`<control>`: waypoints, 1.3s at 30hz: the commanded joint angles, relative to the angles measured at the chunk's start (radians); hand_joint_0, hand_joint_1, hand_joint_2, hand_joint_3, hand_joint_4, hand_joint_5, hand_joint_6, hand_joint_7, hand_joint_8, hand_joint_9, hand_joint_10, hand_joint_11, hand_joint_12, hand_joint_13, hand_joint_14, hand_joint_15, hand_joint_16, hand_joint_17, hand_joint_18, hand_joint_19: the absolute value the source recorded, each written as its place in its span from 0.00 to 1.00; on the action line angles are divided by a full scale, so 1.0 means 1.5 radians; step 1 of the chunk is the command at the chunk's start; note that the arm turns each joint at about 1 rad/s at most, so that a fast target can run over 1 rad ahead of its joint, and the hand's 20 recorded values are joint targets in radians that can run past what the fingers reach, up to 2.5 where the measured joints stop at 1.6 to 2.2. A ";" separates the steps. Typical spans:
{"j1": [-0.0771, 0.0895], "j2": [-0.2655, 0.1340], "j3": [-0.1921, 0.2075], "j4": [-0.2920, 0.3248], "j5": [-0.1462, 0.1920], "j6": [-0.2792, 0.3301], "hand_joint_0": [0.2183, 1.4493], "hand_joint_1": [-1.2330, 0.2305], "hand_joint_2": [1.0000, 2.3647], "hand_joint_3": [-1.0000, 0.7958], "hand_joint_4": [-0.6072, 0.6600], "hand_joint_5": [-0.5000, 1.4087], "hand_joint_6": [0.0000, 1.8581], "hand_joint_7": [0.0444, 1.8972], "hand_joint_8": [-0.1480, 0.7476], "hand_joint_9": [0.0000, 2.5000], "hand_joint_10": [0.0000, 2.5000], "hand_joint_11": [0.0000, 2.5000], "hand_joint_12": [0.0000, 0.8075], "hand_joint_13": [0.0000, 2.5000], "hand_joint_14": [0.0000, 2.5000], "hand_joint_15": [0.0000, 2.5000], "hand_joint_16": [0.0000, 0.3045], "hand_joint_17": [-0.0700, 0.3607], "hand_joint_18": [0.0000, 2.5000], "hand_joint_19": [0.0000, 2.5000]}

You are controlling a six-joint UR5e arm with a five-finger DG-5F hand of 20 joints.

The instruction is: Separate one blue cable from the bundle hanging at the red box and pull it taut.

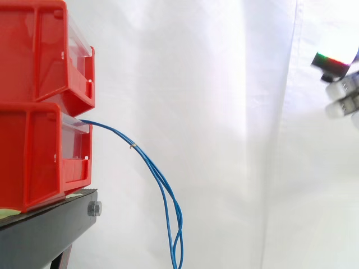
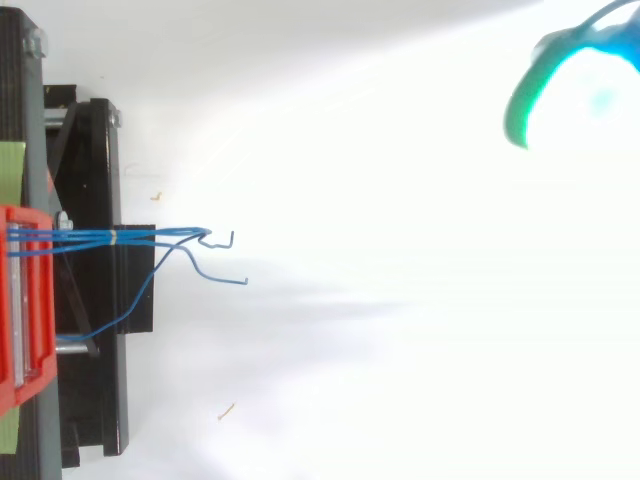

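Hanging bundle: thin blue cables (image 1: 112, 130) leave the front lip of the lower red bin (image 1: 39, 157) at 9 o'clock in the side view. They arc outward, then drop toward 6 o'clock and run off the bottom edge.
Tie: a small pale band (image 1: 132, 147) gathers the strands just beyond the bin. Below it they fan slightly apart.
Long axis: from above, the cables (image 2: 140, 238) run straight from 9 o'clock toward 3 o'clock. They end in two bent tips (image 2: 232, 238), left of centre.
Support: the lower bin sits under a second red bin (image 1: 39, 50), both on a black stand (image 1: 45, 230).
Hand: you find it (image 1: 343, 89) at the 2 o'clock edge of the side view, higher than the point where the cables leave the bin. In the top view it glows cyan and green (image 2: 560, 70) in the 1 o'clock corner.
Key relation: from the hand, the bundle lies at about 8 o'clock in both views. The two are well apart, with bare white curtain (image 1: 213, 140) between them.
Grasp: you cannot tell whether the hand is spread or closed. It touches no cable.
Next move, as a judgement: you likely need to travel across and down to the fanned stretch below the tie, where one strand looks easiest to single out. A pull toward 3 o'clock, away from the bin, should then draw it taut.
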 commanded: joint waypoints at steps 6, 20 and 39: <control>0.014 -0.063 0.009 0.077 0.003 -0.051 0.27 0.39 0.00 0.28 0.63 0.14 0.27 0.37 0.45 0.14 0.00 0.04 0.40 0.10 0.00 0.02 0.14 0.39 0.10 0.07; 0.021 -0.161 0.050 0.136 -0.001 -0.046 0.27 0.40 0.00 0.28 0.63 0.14 0.27 0.37 0.45 0.14 0.00 0.04 0.40 0.10 0.00 0.02 0.14 0.39 0.10 0.07; 0.024 -0.239 0.107 0.154 0.028 -0.060 0.28 0.41 0.00 0.28 0.64 0.14 0.27 0.37 0.47 0.16 0.00 0.04 0.39 0.12 0.00 0.02 0.14 0.38 0.11 0.06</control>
